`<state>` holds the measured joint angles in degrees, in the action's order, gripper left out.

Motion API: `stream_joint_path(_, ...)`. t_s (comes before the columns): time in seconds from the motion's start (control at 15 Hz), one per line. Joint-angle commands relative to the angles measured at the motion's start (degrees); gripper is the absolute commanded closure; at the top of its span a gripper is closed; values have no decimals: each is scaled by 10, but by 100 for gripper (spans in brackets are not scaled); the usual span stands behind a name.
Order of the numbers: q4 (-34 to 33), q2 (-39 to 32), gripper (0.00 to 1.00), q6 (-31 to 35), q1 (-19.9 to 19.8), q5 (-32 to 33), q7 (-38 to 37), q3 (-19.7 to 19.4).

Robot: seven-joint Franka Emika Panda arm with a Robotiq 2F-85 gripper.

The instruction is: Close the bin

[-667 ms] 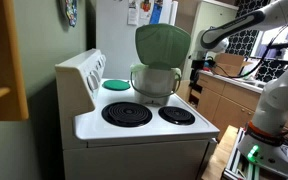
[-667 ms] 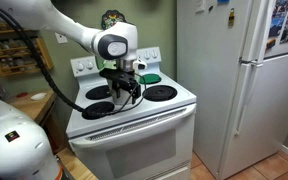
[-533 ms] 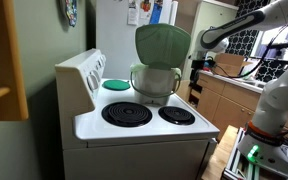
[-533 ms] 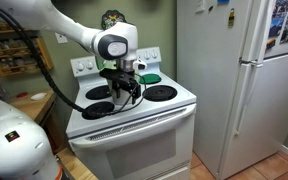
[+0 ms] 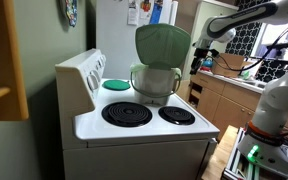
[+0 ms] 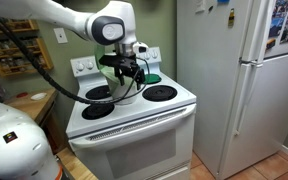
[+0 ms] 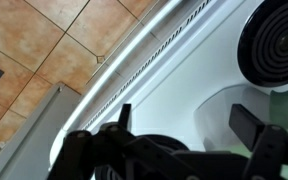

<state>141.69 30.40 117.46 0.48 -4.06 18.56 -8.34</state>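
Raised since the earlier frames: the gripper hangs higher over the stove, its wrist lifted with it. Bin, lid and disc unmoved.

Bin: one, pale and rounded, standing on the far side of the stove top, right of centre. Lid: one, sage green, upright on its hinge, so the bin is fully open and the task is not yet done.

Seen in an exterior view, the gripper is just right of the lid, roughly level with it and apparently apart from it. The depth between them I cannot tell. It is probably held high to clear the lid's top edge and press the lid down. Two fingers show in the wrist view, spread wide, with nothing between them but white stove top, part of a burner and the bin's pale side below. That fits: a push needs no grip.

Outward:
- One flat teal disc left of the bin, by the control panel, out of the lid's path.
- Two bare coil burners in the near row.
- One fridge right of the stove.
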Motion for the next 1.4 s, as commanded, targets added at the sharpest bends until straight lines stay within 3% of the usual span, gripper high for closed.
stream_joint_path(0.0, -31, 69, 0, -25, 3, -1, 31, -6)
stream_joint_path(0.07, -23, 36, 0, -7, -1, 1, 10, -1)
stream_joint_path(0.47, -29, 35, 0, -9, -1, 1, 11, -1)
stream_joint_path(0.73, -67, 75, 0, -54, 36, -49, 72, -15)
stream_joint_path(1.0, -128, 97, 0, -142, 57, -72, 89, -13)
stream_joint_path(1.33, -167, 122, 0, -167, 72, -96, 94, -13)
